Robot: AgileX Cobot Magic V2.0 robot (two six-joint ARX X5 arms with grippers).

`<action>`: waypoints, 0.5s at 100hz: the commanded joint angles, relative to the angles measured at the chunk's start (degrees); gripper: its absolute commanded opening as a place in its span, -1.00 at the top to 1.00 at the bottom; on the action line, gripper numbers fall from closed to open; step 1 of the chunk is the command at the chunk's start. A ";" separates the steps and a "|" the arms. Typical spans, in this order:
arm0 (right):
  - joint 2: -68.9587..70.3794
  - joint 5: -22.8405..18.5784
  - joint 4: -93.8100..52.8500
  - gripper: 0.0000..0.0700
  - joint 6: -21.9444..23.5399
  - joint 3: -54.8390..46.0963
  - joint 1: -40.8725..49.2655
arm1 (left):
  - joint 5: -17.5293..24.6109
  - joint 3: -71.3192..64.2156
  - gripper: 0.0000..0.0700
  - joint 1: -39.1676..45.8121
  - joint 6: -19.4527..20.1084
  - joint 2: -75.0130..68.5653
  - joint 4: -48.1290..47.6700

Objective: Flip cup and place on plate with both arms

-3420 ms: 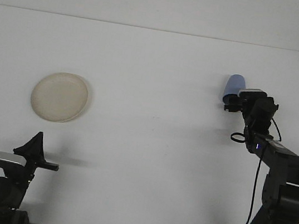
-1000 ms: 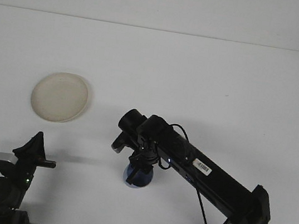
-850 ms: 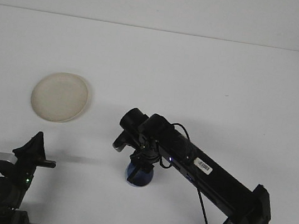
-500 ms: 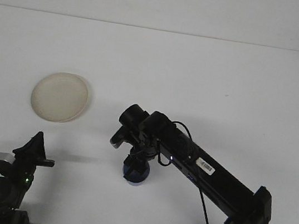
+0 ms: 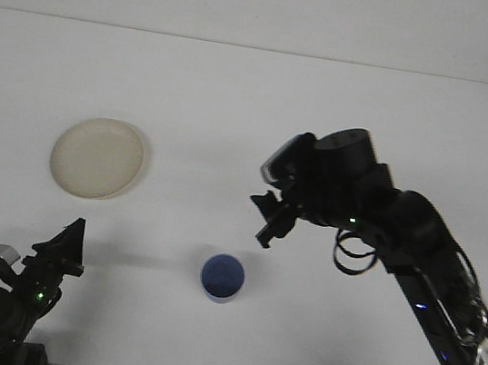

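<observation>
Now the blue cup (image 5: 222, 277) stands upright on the white worktop (image 5: 256, 102), mouth up, so the flip looks done. It sits near the front edge, roughly midway between the two arms, which seems a sensible spot for a handover: the left arm can plausibly reach it there, while the plate lies on that arm's side. The cream plate (image 5: 98, 158) rests flat, well apart from the cup, up and to the left of it, with nothing on it.

The right pincer (image 5: 269, 223) hangs above the worktop, up and to the right of the cup and clear of it. Its fingers are parted about halfway and nothing is between them; it touches neither cup nor worktop.

The left pincer (image 5: 67, 246) sits low at the front left corner, pointing up and away from the camera, near neither cup nor plate. Its dark shape reads as a single wedge from here, so whether its fingers are spread or closed cannot be told, and nothing appears to be in it. The placing onto the plate is not yet begun.
</observation>
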 commanded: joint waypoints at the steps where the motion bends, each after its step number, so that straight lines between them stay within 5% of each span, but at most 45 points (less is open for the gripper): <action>1: -3.69 -0.13 2.38 0.18 -0.09 -3.10 -2.45 | 3.50 2.21 0.96 -0.04 -0.66 1.66 -0.26; 12: -12.72 -0.17 9.03 0.18 -0.07 -13.90 -7.89 | 8.57 6.78 0.96 -0.04 0.11 7.08 -2.25; 22: -21.77 -0.15 17.05 0.18 0.79 -25.68 -12.79 | 12.02 12.26 0.96 -0.13 4.74 13.81 -4.92; 42: -37.11 0.26 30.01 0.18 2.05 -45.90 -21.27 | 14.36 27.61 0.93 -2.27 22.34 28.61 -17.20; 50: -41.59 0.28 33.31 0.18 2.08 -52.11 -24.02 | 14.36 33.68 0.50 -3.87 29.62 34.27 -23.19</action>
